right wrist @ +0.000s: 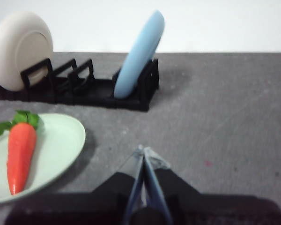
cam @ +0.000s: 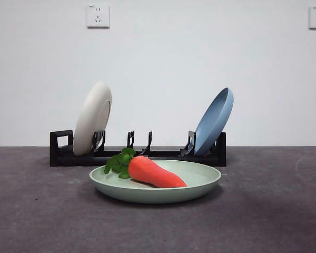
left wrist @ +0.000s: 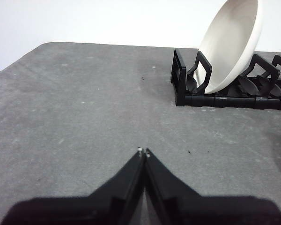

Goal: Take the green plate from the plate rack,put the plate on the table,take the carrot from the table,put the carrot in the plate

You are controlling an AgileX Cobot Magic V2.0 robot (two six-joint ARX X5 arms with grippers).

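Orange carrot (cam: 155,173) lying in the green plate (cam: 200,182), which sits flat on the grey surface (cam: 274,211) just in front of the black plate rack (cam: 60,150). Rack holds a cream plate (cam: 92,118) and a blue plate (cam: 215,121) (both tilted). Left hand (left wrist: 144,151) and right hand (right wrist: 143,151) closed, empty, apart from everything.

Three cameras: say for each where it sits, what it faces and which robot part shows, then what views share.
Front: low, table height, facing the carrot in the green plate before the plate rack; no arm visible.
Left wrist: on the left arm, facing the rack's cream plate; left gripper shut.
Right wrist: on the right arm, facing the blue plate; right gripper shut.
Shared: all show rack and cream plate.
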